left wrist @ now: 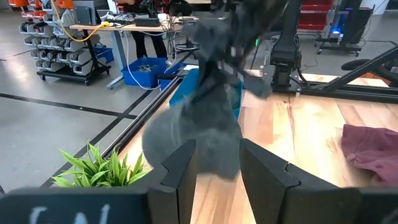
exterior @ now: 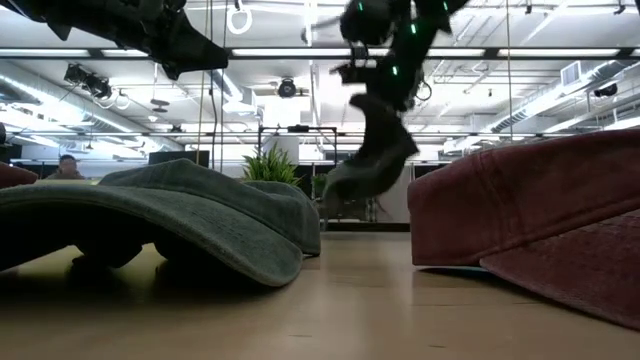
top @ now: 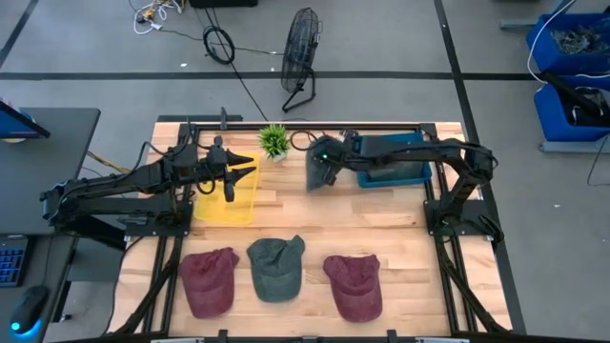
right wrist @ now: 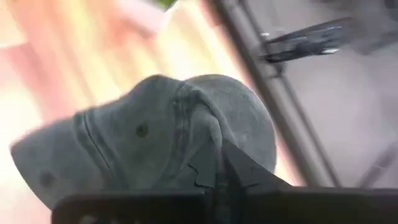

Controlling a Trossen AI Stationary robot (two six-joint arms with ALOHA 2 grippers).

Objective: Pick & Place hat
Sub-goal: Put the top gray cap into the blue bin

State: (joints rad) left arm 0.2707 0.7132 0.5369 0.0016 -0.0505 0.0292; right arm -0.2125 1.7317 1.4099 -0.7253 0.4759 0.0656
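Observation:
My right gripper [top: 325,156] is shut on a grey cap [top: 315,174], held in the air over the table's far middle, between the small plant and the blue bin. The low view shows this cap [exterior: 368,152] hanging under the gripper [exterior: 378,95], and the right wrist view shows its crown [right wrist: 143,130]. My left gripper [top: 234,172] is open above the yellow bin [top: 226,202]. In its wrist view the fingers [left wrist: 214,180] point at the hanging cap [left wrist: 199,134]. Three more caps lie flat near the table's near edge: maroon [top: 209,280], grey-green [top: 275,268], maroon [top: 355,285]. My right gripper pinches a raised fold of the grey cap's crown [right wrist: 200,138] between its two fingers [right wrist: 239,169]. The cap hangs below the gripper, lifted clear of the table [exterior: 355,170], with the brim end lowest.
A blue bin [top: 393,168] sits at the far right under my right arm, and a yellow bin at the far left. A potted plant [top: 274,140] stands at the far edge between them. Bare wood [top: 324,224] lies in the middle of the table.

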